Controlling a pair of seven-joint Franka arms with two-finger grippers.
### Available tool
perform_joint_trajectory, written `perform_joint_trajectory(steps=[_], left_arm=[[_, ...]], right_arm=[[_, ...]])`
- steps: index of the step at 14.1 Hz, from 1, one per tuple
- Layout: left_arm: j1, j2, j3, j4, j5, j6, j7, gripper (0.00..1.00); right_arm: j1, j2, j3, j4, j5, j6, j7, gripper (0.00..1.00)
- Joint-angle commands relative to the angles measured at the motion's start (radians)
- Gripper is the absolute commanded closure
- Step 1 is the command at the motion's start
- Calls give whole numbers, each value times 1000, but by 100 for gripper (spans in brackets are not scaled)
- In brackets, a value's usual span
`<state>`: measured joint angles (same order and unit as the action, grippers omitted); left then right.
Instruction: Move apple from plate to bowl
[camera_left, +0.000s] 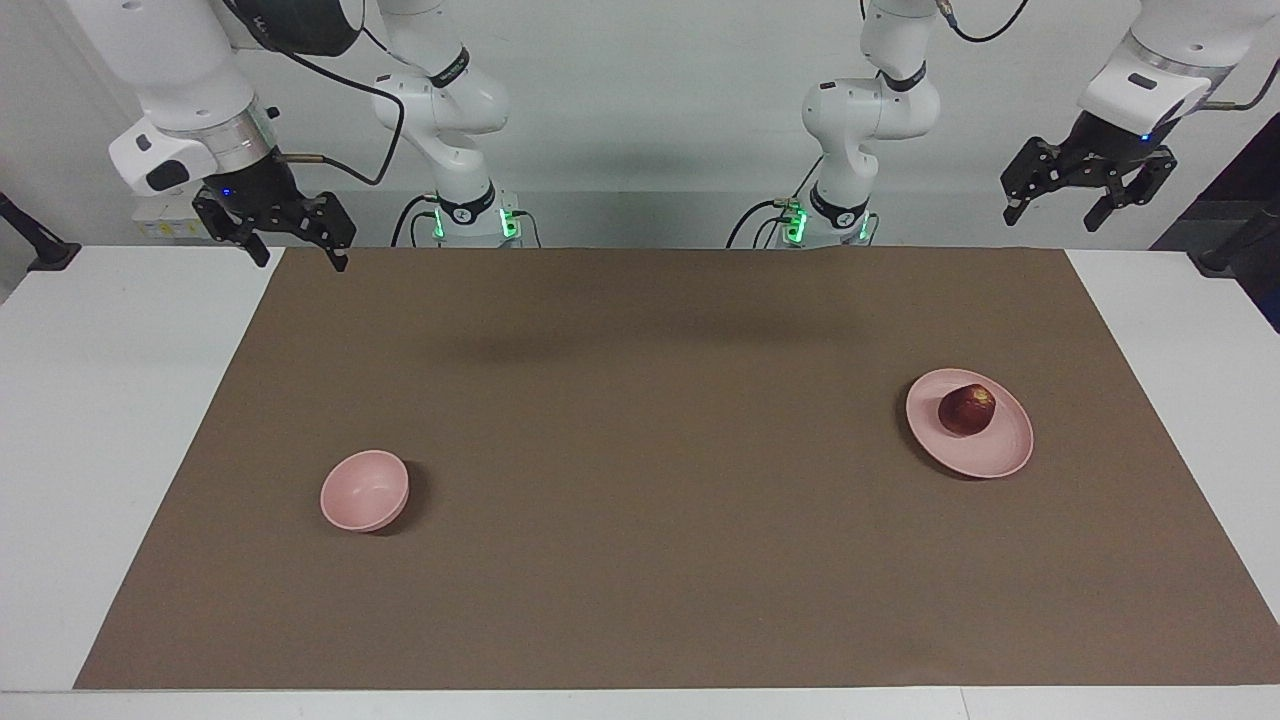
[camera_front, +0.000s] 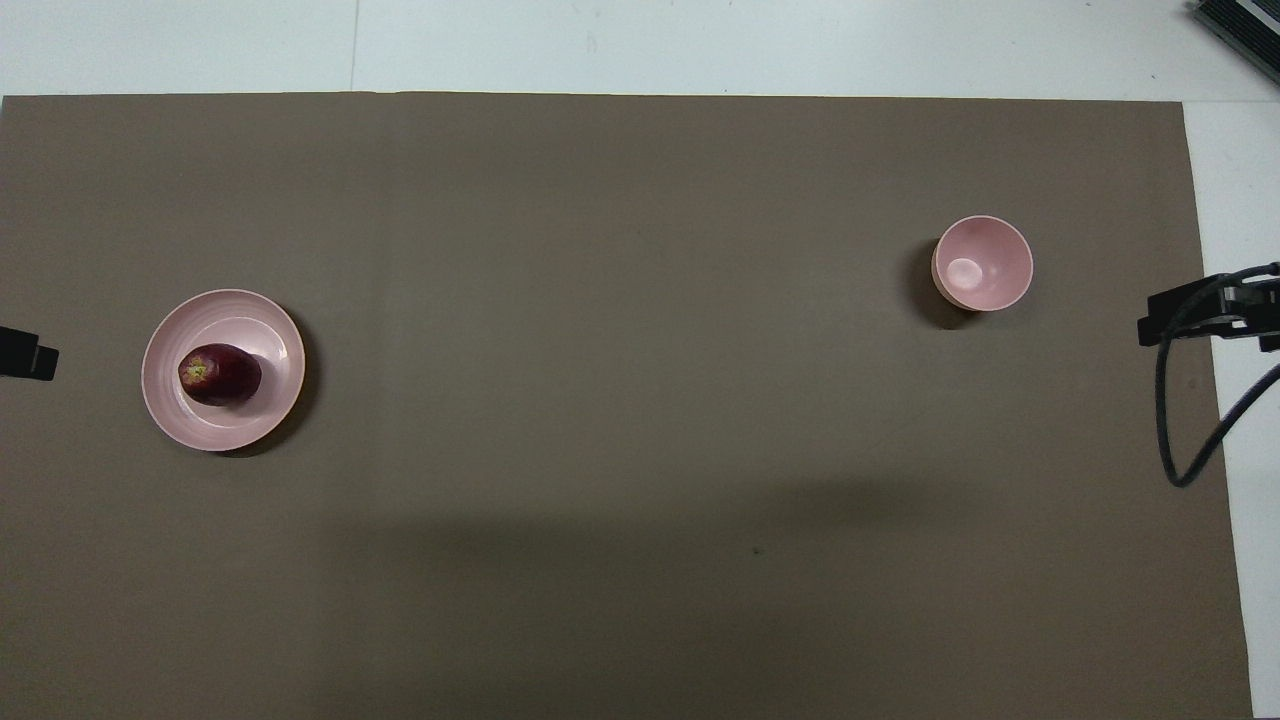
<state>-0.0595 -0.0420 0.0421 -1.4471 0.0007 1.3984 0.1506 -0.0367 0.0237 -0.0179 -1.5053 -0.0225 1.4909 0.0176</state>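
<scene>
The dark red apple (camera_left: 966, 410) lies on the flat pink plate (camera_left: 1000, 452) toward the left arm's end of the table. It also shows in the overhead view (camera_front: 220, 374) on the plate (camera_front: 272, 330). The small deep pink bowl (camera_left: 364, 490) stands empty toward the right arm's end, a little farther from the robots than the plate; it also shows in the overhead view (camera_front: 982, 262). My left gripper (camera_left: 1058, 213) is open and empty, raised high over the table's edge, well away from the plate. My right gripper (camera_left: 302, 260) is open and empty, raised over the mat's edge.
A brown mat (camera_left: 640, 480) covers most of the white table (camera_left: 100, 420). A black cable (camera_front: 1180, 420) hangs from the right arm. Only parts of the left gripper (camera_front: 25, 352) and right gripper (camera_front: 1200, 315) show at the overhead view's edges.
</scene>
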Motion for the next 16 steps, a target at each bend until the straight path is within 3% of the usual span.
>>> perform_joint_trajectory(steps=[1,6,9,16], left_arm=[[-11,-24,9,-24,13,-1,-16,0],[-17,-25,4,-33,-25,19,-6,0],[-16,-33,4,-99,-37,118,-5,0],[33,-30,7,-429,-42,491,159,0]], right_arm=[[-5,4,3,13,9,-12,-1,0],[-5,4,3,13,9,-12,-1,0],[-5,4,3,13,9,-12,-1,0],[-5,4,3,13,9,-12,-1,0]])
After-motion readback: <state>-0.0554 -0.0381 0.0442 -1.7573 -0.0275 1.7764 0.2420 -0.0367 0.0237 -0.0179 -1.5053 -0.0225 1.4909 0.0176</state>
